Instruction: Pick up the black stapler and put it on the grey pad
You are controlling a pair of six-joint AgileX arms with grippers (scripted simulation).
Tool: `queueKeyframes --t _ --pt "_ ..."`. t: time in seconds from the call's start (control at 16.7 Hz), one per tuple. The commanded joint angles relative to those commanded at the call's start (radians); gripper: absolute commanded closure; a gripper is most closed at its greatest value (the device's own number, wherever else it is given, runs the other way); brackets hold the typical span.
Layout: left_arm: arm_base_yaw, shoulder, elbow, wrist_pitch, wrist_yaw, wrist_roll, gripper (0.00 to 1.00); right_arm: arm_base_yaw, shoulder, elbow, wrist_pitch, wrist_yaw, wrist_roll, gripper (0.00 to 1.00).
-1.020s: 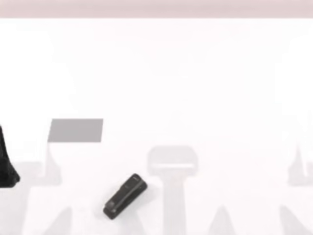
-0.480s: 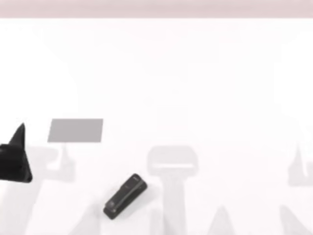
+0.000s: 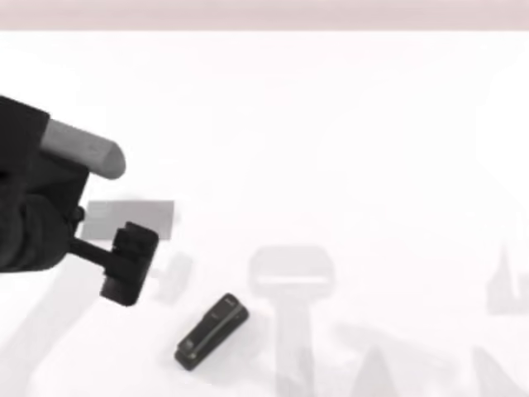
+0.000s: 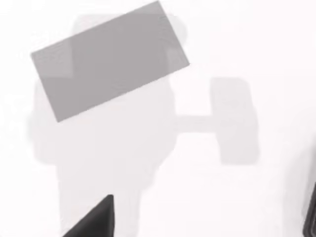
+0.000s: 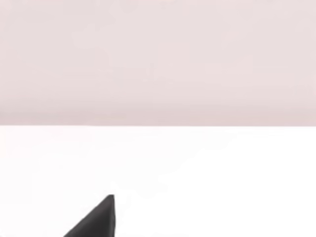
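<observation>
The black stapler [image 3: 211,331] is seen lying flat on the white table [image 3: 347,149], near the front edge and left of centre, set on a slant with one end toward the upper right. Nothing is touching it. In the left wrist view only a dark sliver at the picture's edge can be made out where it would be.

The grey pad [image 3: 136,217] lies flat up and to the left of the stapler, apart from it; in the top view its left part is covered by the left arm, while in the left wrist view the grey pad [image 4: 109,60] is shown whole and bare.

The left gripper [image 3: 128,263] is held above the table at the left, just below the pad's near edge and to the upper left of the stapler, holding nothing. Whether its jaws are spread or pressed together cannot be told.

The right arm is not seen in the top view.
</observation>
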Motion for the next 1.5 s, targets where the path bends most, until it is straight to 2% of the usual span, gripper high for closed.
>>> queueKeyframes --t 0.42,0.72,1.14,1.5 --pt "-0.218 0.516 0.395 -0.345 0.001 0.008 0.00 0.000 0.000 0.000 0.000 0.000 0.000 0.00" --pt "-0.286 0.671 0.525 -0.447 0.000 0.011 0.00 0.000 0.000 0.000 0.000 0.000 0.000 0.00" --pt "-0.284 0.678 0.513 -0.431 0.000 0.012 0.00 0.000 0.000 0.000 0.000 0.000 0.000 0.00" --pt "-0.284 0.766 0.358 -0.181 0.001 0.016 0.00 0.000 0.000 0.000 0.000 0.000 0.000 0.00"
